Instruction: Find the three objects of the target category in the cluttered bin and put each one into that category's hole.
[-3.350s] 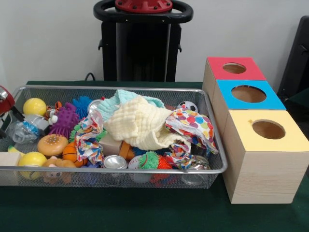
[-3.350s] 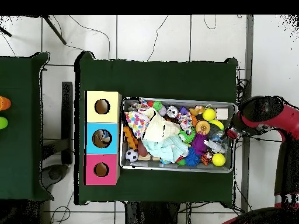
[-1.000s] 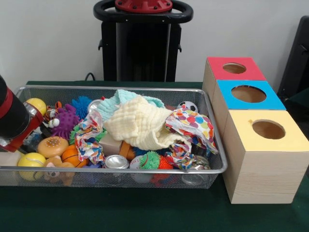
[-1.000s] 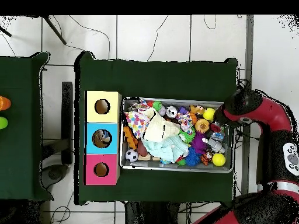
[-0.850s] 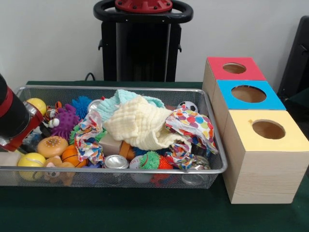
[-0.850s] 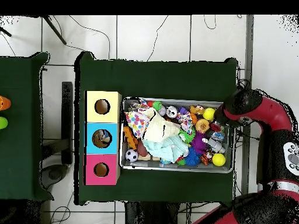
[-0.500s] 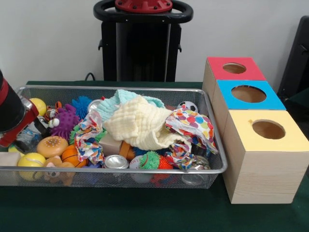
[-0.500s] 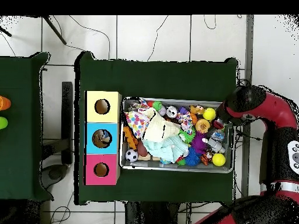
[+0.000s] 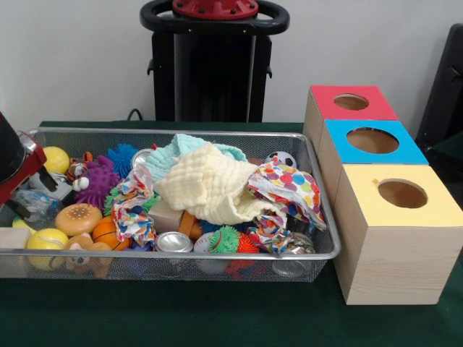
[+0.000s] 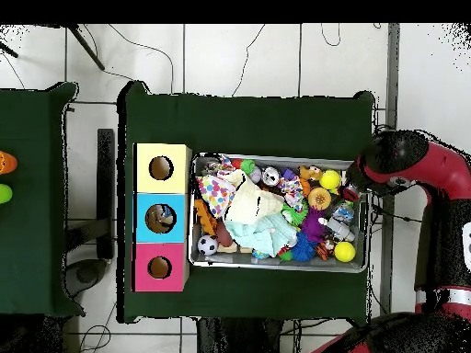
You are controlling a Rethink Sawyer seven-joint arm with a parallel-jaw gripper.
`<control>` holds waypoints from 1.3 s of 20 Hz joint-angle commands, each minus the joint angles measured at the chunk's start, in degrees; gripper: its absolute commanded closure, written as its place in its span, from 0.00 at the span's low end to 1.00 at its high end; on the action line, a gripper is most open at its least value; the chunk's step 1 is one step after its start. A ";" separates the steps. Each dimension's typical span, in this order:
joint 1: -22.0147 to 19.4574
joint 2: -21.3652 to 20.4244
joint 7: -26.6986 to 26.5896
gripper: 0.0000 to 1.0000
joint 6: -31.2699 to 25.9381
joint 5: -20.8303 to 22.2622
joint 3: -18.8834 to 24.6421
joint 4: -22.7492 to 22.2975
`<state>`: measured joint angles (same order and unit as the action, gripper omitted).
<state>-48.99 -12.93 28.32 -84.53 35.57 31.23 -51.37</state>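
The bin is a wide silver wire-mesh basket full of toys, balls and cloths; it also shows in the overhead view. My gripper hangs over the bin's left end in the front view, which is the bin's right end in the overhead view. It is open, above a crushed clear bottle. A yellow ball and a purple spiky toy lie beside it. Three wooden boxes with round holes stand to the right: red, blue and yellow.
A pale yellow cloth and a polka-dot cloth cover the bin's middle. A burger toy, a small basketball, a can and a soccer ball also lie in it. The black pedestal stands behind.
The arm swung from outside the bin to over its end, then pulled back a little toward the edge and rose; the clear bottle and a grey thing by the gripper have shifted, the other things in the bin have stayed put.
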 commanded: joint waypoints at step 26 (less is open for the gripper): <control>-5.98 -0.24 -20.27 0.00 -1.56 4.38 -0.64 -9.52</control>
<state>-53.34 -12.82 27.28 -84.52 36.18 31.18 -55.60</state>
